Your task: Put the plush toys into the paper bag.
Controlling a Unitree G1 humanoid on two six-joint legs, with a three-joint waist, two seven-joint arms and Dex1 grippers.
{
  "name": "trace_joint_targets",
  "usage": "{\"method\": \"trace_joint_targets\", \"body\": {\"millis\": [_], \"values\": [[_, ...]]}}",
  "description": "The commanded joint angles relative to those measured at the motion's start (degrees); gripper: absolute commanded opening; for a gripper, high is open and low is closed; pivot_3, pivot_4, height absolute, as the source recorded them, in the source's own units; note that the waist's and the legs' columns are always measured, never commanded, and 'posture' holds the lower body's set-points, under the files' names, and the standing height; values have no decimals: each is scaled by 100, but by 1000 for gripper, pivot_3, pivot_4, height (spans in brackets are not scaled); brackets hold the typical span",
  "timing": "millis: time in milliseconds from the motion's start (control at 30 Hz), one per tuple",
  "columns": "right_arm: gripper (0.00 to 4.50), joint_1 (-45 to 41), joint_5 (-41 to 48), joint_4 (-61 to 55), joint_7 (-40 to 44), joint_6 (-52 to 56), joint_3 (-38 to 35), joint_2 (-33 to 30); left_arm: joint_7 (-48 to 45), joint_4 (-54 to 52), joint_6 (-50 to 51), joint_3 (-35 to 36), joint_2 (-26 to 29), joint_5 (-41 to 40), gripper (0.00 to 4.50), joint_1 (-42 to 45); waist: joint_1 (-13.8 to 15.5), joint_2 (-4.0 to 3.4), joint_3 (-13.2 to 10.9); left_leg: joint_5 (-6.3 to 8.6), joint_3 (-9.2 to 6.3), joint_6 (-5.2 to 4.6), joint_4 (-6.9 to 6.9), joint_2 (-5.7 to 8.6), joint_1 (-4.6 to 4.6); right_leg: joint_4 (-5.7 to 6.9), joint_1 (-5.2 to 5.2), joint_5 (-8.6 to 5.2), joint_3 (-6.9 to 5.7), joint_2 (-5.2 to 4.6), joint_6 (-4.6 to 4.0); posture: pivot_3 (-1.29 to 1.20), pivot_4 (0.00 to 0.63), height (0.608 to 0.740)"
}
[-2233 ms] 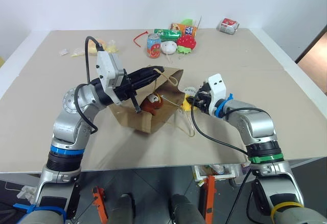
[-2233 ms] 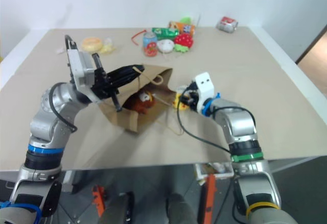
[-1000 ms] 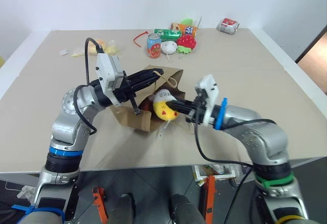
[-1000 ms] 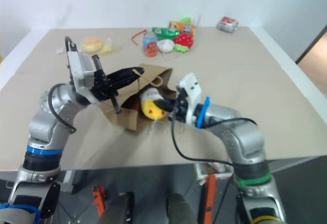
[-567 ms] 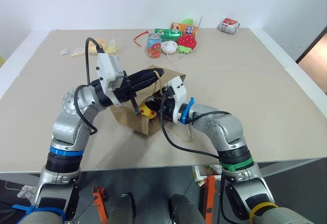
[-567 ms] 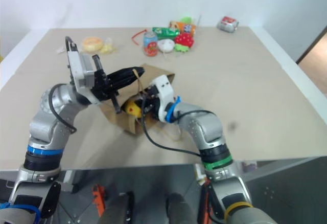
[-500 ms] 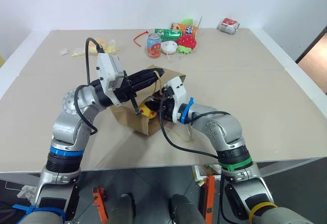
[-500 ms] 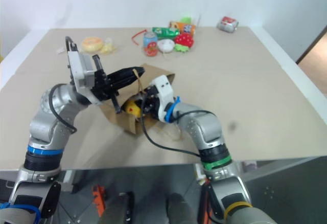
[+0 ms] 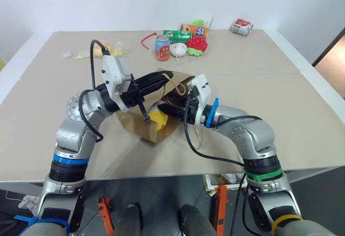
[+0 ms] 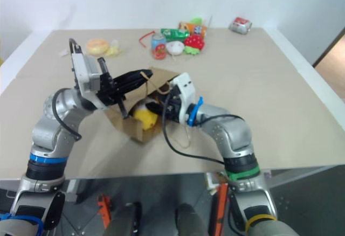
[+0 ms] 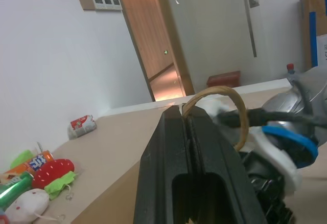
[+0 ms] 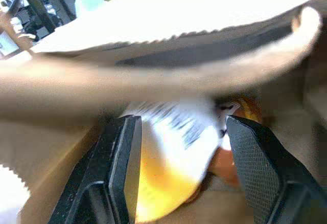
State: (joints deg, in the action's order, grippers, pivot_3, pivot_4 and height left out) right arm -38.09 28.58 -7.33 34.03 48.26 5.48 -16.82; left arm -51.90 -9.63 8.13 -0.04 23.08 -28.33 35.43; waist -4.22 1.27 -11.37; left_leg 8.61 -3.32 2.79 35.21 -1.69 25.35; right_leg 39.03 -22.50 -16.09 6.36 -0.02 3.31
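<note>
The brown paper bag (image 9: 129, 122) lies on its side on the table, mouth toward me. My left gripper (image 9: 168, 76) is shut on its tan cord handle (image 11: 240, 116) and holds the top of the mouth up. The yellow plush toy with a white top (image 9: 158, 119) lies just inside the mouth. My right gripper (image 9: 167, 108) reaches into the mouth just right of it, fingers wide open. In the right wrist view the yellow toy (image 12: 173, 178) sits beyond the open fingers (image 12: 120, 152). An orange-brown patch (image 12: 241, 109) behind it looks like the monkey, mostly hidden.
At the table's back stand a blue and red can (image 9: 161, 47), a green can (image 9: 175, 34), a white round plush (image 9: 178, 49), a red strawberry plush (image 9: 197, 43) and snack packets. A crumpled packet (image 9: 240, 27) lies back right, yellow bits (image 9: 110, 47) back left.
My right gripper carried the yellow plush toy from outside into the bag's mouth, opened and let it go; the toy now lies in the bag. The left gripper kept its hold.
</note>
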Motion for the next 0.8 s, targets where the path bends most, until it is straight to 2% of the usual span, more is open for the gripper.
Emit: {"method": "trace_joint_targets", "body": {"millis": [33, 133, 233, 367, 500, 800], "values": [[2873, 237, 368, -766, 377, -54, -448, -426, 274, -59, 197, 216, -133, -270, 0, 246, 1, 0, 0, 0, 0, 0, 0, 1, 0, 0, 0, 0, 0, -1, 0, 0, 150, 740], [2873, 326, 499, -851, 454, -75, -775, -695, 387, 19, 313, 301, -174, -366, 0, 356, 8, 0, 0, 0, -1, 0, 3, 3, 2, 0, 1, 0, 0, -2, 0, 0, 150, 740], [2873, 671, 561, -935, 693, -161, -1234, -1257, 380, 8, 332, 316, -154, -374, 0, 341, 9, 0, 0, 0, 0, 0, 4, 3, 1, 0, 2, 1, 0, -2, 0, 0, 150, 740], [2873, 1455, 64, -994, 890, -224, -900, -2068, 369, -17, 331, 339, -112, -387, 0, 292, 24, 1, 0, 1, 0, -1, 2, 6, 2, -2, 4, -5, 0, -5, 6, 0, 150, 740], [2873, 1622, 38, -982, 881, -260, -757, -2091, 336, -13, 308, 301, -103, -364, 0, 270, -17, 1, -1, 1, 8, 0, 1, 6, -1, -3, 0, -4, 6, -6, 4, 0, 150, 740], [2873, 1321, -359, -355, 552, -297, -366, -1763, 266, -8, 273, 282, -110, -345, 0, 273, -23, 2, -1, -1, 5, 0, 10, 5, -6, -1, 7, 5, 6, -2, 4, 0, 150, 740]]}}
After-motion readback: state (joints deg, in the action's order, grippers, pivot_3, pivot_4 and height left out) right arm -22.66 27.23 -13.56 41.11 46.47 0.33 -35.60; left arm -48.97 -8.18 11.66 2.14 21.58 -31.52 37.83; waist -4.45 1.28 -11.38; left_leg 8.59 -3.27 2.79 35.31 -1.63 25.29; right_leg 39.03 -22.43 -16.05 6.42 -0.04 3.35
